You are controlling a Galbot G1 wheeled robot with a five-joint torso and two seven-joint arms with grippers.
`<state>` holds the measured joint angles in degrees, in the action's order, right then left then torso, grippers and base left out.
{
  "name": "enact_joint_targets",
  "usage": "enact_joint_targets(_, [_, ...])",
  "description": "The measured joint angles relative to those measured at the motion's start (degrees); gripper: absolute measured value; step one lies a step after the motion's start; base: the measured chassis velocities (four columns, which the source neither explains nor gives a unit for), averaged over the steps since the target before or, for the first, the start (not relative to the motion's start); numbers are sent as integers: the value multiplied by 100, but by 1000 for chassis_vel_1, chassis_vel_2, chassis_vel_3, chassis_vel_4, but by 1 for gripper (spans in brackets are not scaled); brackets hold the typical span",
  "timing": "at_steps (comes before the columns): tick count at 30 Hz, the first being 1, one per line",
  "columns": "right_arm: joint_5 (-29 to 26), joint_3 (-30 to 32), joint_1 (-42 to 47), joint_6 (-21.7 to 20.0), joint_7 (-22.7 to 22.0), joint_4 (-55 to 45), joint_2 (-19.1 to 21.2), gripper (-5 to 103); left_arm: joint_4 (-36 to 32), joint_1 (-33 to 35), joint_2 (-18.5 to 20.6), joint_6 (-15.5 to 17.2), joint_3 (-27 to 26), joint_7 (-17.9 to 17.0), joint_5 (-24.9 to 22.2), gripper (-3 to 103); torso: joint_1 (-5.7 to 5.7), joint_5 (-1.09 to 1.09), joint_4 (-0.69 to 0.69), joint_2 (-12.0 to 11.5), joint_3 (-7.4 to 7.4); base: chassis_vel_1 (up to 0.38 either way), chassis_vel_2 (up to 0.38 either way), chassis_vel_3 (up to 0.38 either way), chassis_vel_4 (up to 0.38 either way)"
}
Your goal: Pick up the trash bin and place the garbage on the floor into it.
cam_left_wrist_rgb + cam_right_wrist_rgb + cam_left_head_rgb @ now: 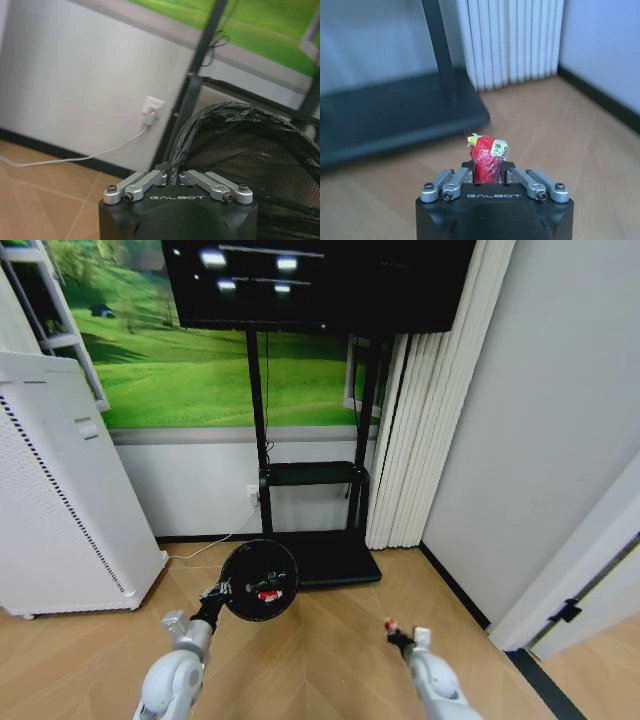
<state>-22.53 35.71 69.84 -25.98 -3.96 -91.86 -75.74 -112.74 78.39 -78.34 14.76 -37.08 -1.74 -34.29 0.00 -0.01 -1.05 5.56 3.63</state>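
The trash bin (259, 580) is a round black mesh basket with a black liner, held above the floor by my left gripper (217, 592), which is shut on its rim. The left wrist view shows the liner edge (210, 120) pinched by that gripper (173, 176). A red-and-white piece of garbage (268, 595) lies inside the bin. My right gripper (393, 631) is to the right of the bin, apart from it, shut on a red crumpled piece of garbage (487, 159) with a white and yellow label.
A tall white perforated appliance (55, 500) stands at the left. A black TV stand with a flat base (335, 560) is just behind the bin. A white cable (75, 159) runs to a wall socket. White curtain (420, 440) and wall are at the right.
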Motion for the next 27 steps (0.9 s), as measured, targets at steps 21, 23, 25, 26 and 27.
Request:
enact_joint_targets(21, [-960, -1775, 175, -609, -63, -3416, 1204, 25, 1668, -1397, -192, 195, 1854, -596, 214, 4, 0, 1, 0, 1, 0, 0, 0, 0, 0])
enact_joint_targets(23, [-879, -2035, 126, -580, -141, -3341, 1141, 25, 1677, -1419, -246, 197, 1936, -622, 226, 4, 0, 2, -1, 1, 0, 0, 0, 0, 0])
enact_joint_targets(25, [-772, -2328, 82, -563, -176, -3251, 1037, 22, 1699, -1435, -294, 199, 2023, -641, 255, 4, 0, 1, 0, 0, 0, 0, 0, 0, 0])
enact_joint_targets(26, [-715, -2530, 63, -555, -218, -3169, 973, 22, 1710, -1440, -314, 199, 2068, -648, 278, 4, 1, 1, 1, 0, 0, 0, 0, 0, 0])
enact_joint_targets(27, [-669, -2663, 54, -541, -268, -3090, 937, 25, 1713, -1440, -327, 200, 2099, -652, 291, 4, 0, 2, 1, 0, 0, 0, 0, 0, 0])
